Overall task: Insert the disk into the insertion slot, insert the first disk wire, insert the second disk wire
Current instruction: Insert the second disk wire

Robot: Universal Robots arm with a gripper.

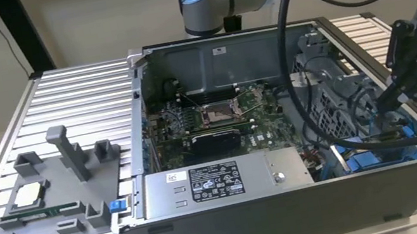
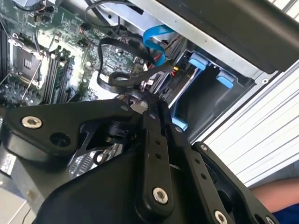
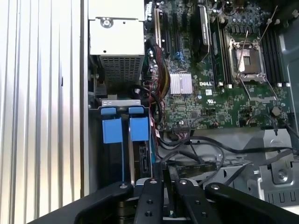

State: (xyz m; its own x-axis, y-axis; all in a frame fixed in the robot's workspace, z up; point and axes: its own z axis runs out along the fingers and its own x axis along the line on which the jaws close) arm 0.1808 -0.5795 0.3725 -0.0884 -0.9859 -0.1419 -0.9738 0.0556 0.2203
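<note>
You have the slatted table [image 1: 76, 95] under everything, with the open computer case [image 1: 295, 217] at the centre of the exterior view and a grey fixture tray [image 1: 35, 205] at that view's lower left. Along the case's near wall lies the labelled power-supply box [image 1: 220, 182]. At the exterior view's right, your gripper [image 1: 382, 102] reaches down into the case above the insertion slot [image 1: 370, 159], whose blue clips [image 3: 138, 128] show in the first wrist view. The disk [image 3: 142, 161] sits inside that slot, edge-on just below the clips. The fingers [image 3: 156, 186] are drawn almost together. A black cable [image 2: 110, 81] loops up to their tips; whether they pinch it, you cannot tell.
</note>
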